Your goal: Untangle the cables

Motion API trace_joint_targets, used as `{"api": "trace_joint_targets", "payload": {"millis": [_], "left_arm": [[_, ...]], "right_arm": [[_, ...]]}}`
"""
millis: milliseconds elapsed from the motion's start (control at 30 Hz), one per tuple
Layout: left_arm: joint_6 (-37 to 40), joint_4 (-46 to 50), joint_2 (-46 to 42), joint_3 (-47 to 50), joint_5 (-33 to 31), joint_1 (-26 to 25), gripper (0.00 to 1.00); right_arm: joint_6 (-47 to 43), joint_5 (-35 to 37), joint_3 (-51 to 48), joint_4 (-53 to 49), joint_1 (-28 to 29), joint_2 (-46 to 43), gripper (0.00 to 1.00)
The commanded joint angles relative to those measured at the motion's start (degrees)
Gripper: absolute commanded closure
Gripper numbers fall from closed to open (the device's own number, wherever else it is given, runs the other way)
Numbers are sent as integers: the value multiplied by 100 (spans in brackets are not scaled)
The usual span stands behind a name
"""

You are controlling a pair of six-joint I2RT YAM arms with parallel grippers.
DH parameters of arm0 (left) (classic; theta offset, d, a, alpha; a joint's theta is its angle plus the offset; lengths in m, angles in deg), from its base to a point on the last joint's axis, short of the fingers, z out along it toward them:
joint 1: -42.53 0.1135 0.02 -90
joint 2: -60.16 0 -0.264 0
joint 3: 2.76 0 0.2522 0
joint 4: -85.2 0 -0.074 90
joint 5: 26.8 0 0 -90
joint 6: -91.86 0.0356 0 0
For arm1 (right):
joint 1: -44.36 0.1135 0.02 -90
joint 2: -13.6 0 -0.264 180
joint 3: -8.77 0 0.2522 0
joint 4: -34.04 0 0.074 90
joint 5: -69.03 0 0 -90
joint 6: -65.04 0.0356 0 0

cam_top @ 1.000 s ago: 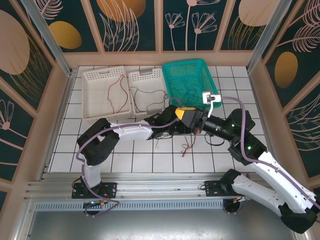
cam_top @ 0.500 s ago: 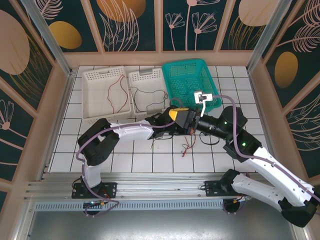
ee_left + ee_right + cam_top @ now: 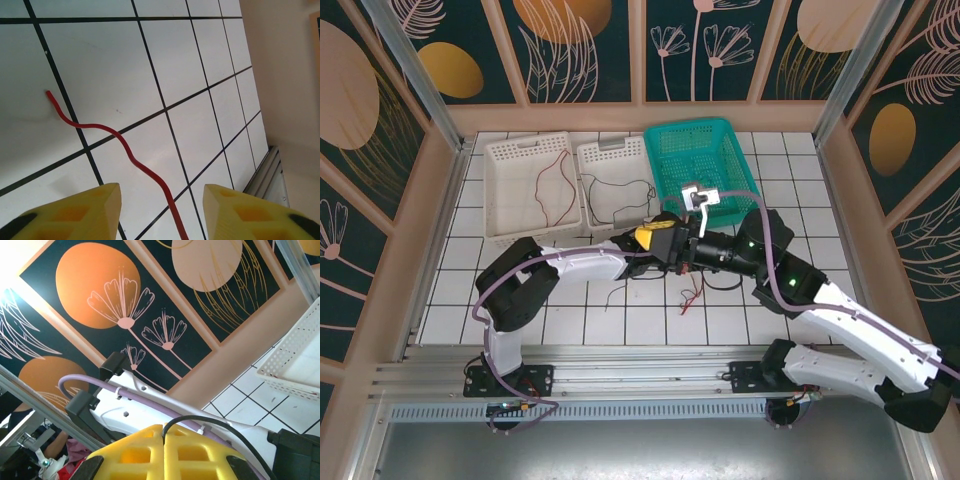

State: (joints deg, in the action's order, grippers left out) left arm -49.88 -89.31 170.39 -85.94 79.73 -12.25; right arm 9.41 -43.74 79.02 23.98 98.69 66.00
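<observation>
Left gripper, part-open and empty, is straddling the red cable running lengthwise between its jaws; right gripper is clamping a black cable.

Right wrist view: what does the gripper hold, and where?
The right gripper pinches a black cable between its fingertips; where along its length cannot be told.

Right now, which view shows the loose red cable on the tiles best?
Left wrist: the red cable snakes large and sharp toward the gap between the yellow fingers. Top external shows it as a tiny squiggle.
</observation>
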Motion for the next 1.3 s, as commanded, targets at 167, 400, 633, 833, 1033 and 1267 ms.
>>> {"api": "trace_joint_targets", "payload": {"millis": [167, 400, 633, 833, 1033, 1267], "left_arm": [[47, -270, -61, 336, 86, -40, 75], [192, -155, -247, 499, -126, -39, 100], [431, 328, -982, 716, -859, 46, 100], [573, 637, -1856, 1124, -1162, 237, 100], [840, 1184, -2668, 1316, -1407, 301, 100], [1106, 2164, -3849, 1616, -1880, 352, 100]], "right_arm": [[-264, 90, 379, 283, 150, 233, 100], [-350, 331, 373, 99, 171, 118, 100], [-479, 2020, 73, -556, 130, -665, 100], [-406, 3698, -239, -1178, -66, -1654, 100], [-511, 4908, -127, -1820, -196, -2170, 100], [-596, 6253, 197, -2525, -202, -2394, 100]]}}
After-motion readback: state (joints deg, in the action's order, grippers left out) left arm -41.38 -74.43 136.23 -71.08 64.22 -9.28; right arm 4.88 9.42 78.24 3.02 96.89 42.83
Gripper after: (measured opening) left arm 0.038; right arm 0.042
